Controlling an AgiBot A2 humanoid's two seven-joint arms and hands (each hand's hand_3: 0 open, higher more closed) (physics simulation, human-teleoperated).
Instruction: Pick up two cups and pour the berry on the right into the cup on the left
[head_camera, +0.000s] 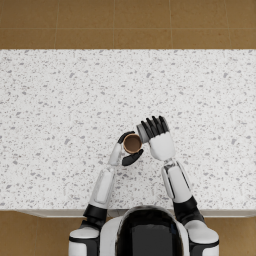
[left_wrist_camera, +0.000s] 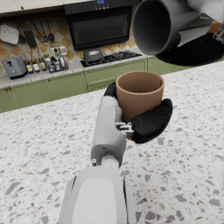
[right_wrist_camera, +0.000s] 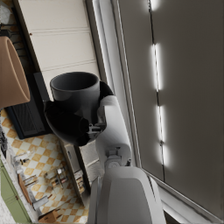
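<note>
Speckled countertop (head_camera: 60, 100), pour under way.
Keep your right hand (head_camera: 156, 134) clamped on the grey cup (left_wrist_camera: 159, 26), mouth over the brown cup (left_wrist_camera: 139, 94) your left hand (left_wrist_camera: 146, 122) grips.

A home kitchen. Behind the speckled stone worktop (left_wrist_camera: 183, 144) runs a row of green cabinets (left_wrist_camera: 65, 85) with a gas hob (left_wrist_camera: 114, 57) carrying a pot (left_wrist_camera: 92, 54). A black range hood is built in above it. Utensils (left_wrist_camera: 37, 31) hang on a checkered tile wall (left_wrist_camera: 61, 30), beside a toaster (left_wrist_camera: 14, 67) and small jars (left_wrist_camera: 47, 64). The floor (head_camera: 125, 22) is brown tile.
</note>
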